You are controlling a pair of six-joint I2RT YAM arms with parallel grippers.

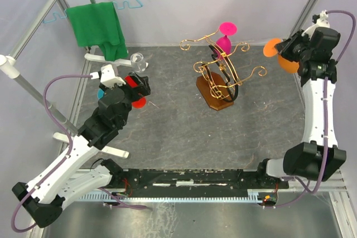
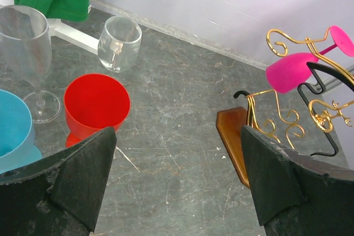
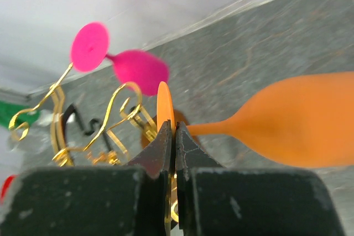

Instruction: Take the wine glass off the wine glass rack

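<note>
The right pincer (image 3: 175, 131) is pressed together on the flat foot of the orange wine glass (image 3: 298, 128). It holds the glass sideways at the upper right of the top view, apart from the wine glass rack (image 1: 213, 94) in the middle of the table (image 1: 184, 137). A pink wine glass (image 1: 225, 42) hangs from the rack's gold arms. The left pincer (image 2: 177, 131) is spread wide at left, near a red cup (image 2: 97, 103).

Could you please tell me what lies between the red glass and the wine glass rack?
Nothing: the left wrist view shows bare table between red glass and rack.
</note>
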